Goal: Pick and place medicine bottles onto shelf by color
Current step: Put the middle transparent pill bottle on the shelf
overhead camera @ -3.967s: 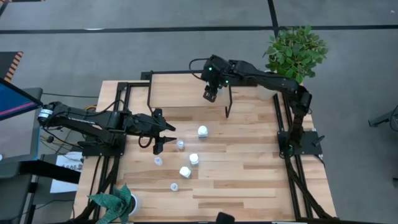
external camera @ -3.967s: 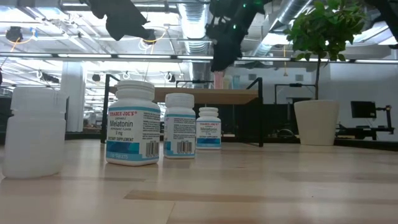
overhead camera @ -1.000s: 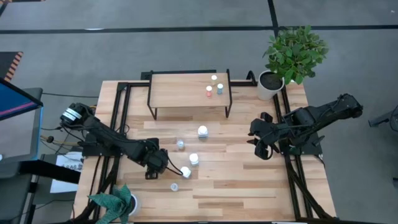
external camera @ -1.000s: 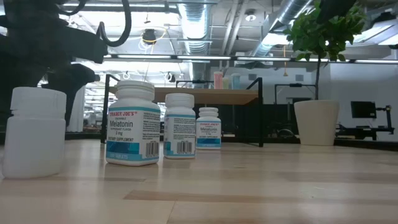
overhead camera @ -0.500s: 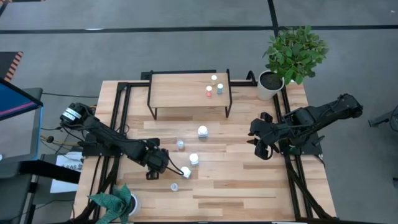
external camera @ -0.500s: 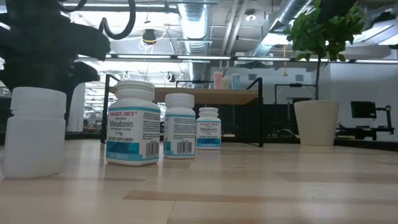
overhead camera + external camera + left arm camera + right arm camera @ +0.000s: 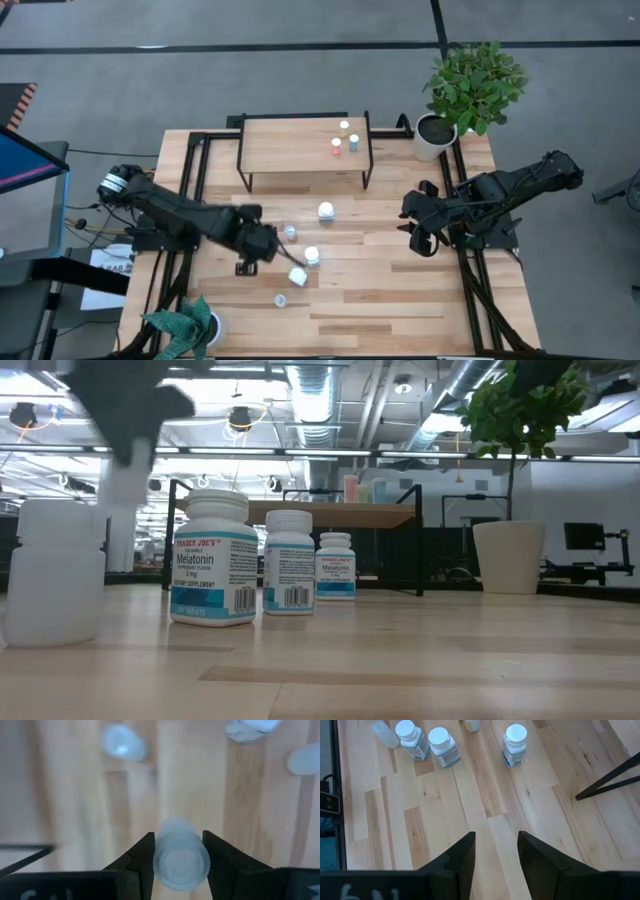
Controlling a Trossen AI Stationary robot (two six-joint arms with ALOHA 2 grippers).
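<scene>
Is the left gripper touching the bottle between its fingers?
Touching. In the left wrist view the left gripper has both fingers pressed against the sides of the white bottle, with no gap on either side.

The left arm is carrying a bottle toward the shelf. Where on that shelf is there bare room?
The shelf is bare across its left and middle. Only its right end is crowded, where three small bottles stand clustered. The left gripper grips a white bottle.

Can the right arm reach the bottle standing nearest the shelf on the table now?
Probably yes. The right gripper is open and empty, and only bare table lies between it and that bottle; the left gripper holds another bottle.
</scene>
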